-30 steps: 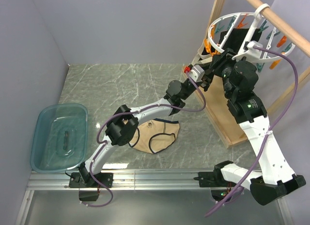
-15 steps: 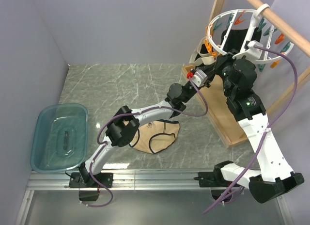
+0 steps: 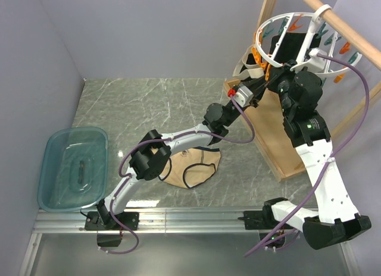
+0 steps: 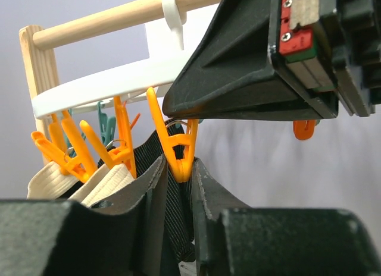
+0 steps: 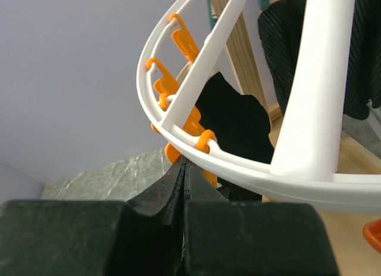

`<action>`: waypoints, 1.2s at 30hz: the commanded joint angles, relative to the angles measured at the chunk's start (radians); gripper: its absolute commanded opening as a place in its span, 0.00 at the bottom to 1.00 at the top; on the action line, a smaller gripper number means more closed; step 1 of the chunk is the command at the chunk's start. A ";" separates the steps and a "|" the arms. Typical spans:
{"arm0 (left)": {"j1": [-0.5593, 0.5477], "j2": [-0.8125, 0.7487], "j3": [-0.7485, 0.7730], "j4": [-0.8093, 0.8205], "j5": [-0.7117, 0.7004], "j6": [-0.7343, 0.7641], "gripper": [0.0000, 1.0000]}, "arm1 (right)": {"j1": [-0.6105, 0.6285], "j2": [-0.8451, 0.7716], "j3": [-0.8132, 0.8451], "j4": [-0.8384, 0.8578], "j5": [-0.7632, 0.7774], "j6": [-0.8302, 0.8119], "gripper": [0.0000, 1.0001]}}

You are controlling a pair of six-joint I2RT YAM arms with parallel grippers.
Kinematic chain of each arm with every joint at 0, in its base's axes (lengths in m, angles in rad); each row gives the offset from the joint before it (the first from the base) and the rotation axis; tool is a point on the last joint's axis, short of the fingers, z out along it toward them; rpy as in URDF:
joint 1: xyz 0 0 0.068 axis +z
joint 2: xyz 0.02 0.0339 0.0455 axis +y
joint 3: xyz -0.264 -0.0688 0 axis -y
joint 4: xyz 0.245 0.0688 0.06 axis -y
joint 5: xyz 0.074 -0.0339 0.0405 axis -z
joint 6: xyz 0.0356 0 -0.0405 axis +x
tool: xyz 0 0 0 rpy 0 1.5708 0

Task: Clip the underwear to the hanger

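Left end effector (image 4: pixel 180 169) narrow, pinching dark ribbed fabric (image 4: pixel 175 210) at orange clip (image 4: pixel 172 139). Right end effector (image 5: pixel 183 163) closed, empty (clip just beyond tips). Steady hanger (image 5: pixel 238 169), avoid tugging; underwear (image 3: pixel 193 166) on bench (image 3: pixel 149 103).

Colour reference:
- Hanger (image 3: pixel 314 33): white.
- Orange clip (image 4: pixel 178 151): solid orange.
- Teal clip (image 4: pixel 102 118): solid teal.
- Underwear (image 3: pixel 191 164): beige, dark trim.
- Garment (image 4: pixel 175 216): black, fine ribbed pattern.
- Desk (image 3: pixel 149 103): grey-green marble, white veins.
- Tub (image 3: pixel 46 169): translucent blue.
- Frame (image 4: pixel 119 17): pale wood.
- Cables (image 3: pixel 244 130): purple.
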 commanded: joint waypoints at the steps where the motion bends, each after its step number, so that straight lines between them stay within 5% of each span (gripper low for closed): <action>1: -0.008 -0.064 -0.004 0.063 -0.001 -0.011 0.25 | -0.040 -0.030 -0.007 0.062 -0.064 0.002 0.00; 5: -0.008 -0.061 -0.003 0.064 0.015 -0.013 0.15 | -0.078 -0.029 -0.005 0.044 -0.133 0.045 0.00; 8: -0.010 -0.061 0.005 0.055 0.019 -0.017 0.11 | -0.129 -0.029 0.006 0.022 -0.214 0.096 0.10; 15: -0.008 -0.064 0.002 0.061 0.022 -0.009 0.08 | -0.193 -0.017 0.012 -0.005 -0.296 0.110 0.02; 17: -0.008 -0.064 -0.001 0.072 0.022 -0.008 0.11 | -0.206 -0.018 0.007 0.002 -0.314 0.105 0.00; 24: -0.005 -0.073 -0.018 0.075 0.016 -0.034 0.48 | -0.215 -0.020 -0.003 0.036 -0.365 0.070 0.00; 26: 0.003 -0.076 -0.016 0.061 0.027 -0.068 0.52 | -0.221 -0.023 -0.008 0.050 -0.392 0.056 0.00; 36: 0.012 -0.058 0.025 0.023 0.124 -0.131 0.40 | -0.252 -0.033 -0.028 0.077 -0.447 0.030 0.00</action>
